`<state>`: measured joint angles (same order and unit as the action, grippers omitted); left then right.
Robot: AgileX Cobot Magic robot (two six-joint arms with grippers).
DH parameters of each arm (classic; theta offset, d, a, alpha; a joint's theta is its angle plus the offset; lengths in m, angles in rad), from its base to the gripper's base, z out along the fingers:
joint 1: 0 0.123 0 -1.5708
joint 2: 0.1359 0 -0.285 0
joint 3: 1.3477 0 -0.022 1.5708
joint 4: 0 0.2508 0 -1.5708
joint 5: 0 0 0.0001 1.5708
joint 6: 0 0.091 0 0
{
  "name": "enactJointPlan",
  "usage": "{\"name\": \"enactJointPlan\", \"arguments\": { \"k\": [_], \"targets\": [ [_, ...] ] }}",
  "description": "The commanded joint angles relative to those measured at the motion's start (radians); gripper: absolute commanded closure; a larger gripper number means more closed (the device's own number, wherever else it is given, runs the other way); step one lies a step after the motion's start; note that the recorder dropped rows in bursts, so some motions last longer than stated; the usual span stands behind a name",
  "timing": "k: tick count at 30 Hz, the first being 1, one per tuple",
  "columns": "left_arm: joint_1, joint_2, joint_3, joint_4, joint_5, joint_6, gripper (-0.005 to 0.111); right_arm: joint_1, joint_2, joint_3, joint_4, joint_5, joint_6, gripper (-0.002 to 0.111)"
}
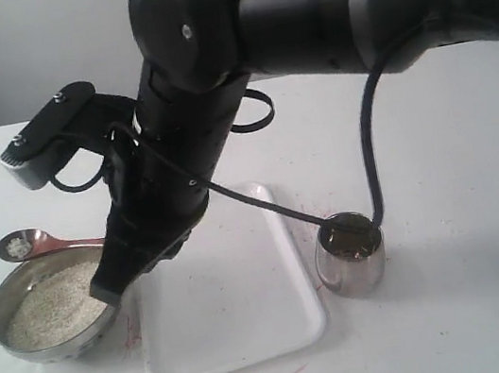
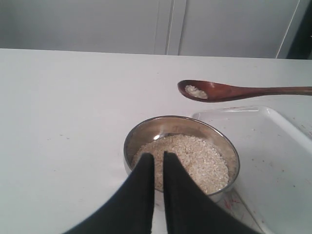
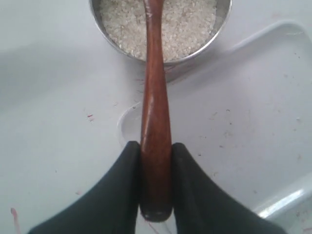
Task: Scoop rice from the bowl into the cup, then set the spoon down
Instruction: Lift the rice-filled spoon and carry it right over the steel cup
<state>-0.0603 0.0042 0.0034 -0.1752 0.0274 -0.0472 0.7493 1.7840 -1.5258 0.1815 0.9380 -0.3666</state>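
Observation:
The steel bowl [image 1: 49, 316] [image 2: 181, 153] [image 3: 161, 24] holds white rice [image 1: 49, 306] [image 2: 195, 158] at the table's left. My right gripper [image 1: 114, 262] [image 3: 156, 146] reaches across from the right and is shut on the handle end of the wooden spoon [image 1: 34, 244] [image 2: 229, 91] [image 3: 155, 97]. The spoon is held level in the air just beyond the bowl, with a little rice in its scoop. The steel cup [image 1: 350, 254] stands to the right of the tray; its inside looks dark. My left gripper [image 2: 158, 156] is slightly open and empty, pointing at the bowl's near rim, out of the exterior view.
A flat white tray [image 1: 256, 339] [image 2: 273, 161] [image 3: 253, 97] lies between bowl and cup. The right arm's bulk fills the upper middle of the scene, and its black cable [image 1: 368, 147] hangs down to the cup's rim. Faint red marks dot the white table [image 1: 498, 298].

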Motion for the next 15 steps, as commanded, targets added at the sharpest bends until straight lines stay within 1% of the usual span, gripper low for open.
{"name": "enactJointPlan", "arguments": {
  "k": [1, 10, 15],
  "targets": [
    [-0.002, -0.004, -0.003, -0.009, -0.004, -0.002, 0.092, -0.042, -0.071, 0.081, -0.006, -0.026, -0.022, 0.108],
    [-0.002, -0.004, -0.003, -0.009, -0.004, -0.002, 0.092, -0.142, -0.263, 0.282, -0.031, -0.053, -0.033, 0.108],
    [-0.002, -0.004, -0.003, -0.009, -0.004, -0.002, 0.092, -0.171, -0.337, 0.373, -0.041, -0.07, -0.04, 0.108]
  ]
}}
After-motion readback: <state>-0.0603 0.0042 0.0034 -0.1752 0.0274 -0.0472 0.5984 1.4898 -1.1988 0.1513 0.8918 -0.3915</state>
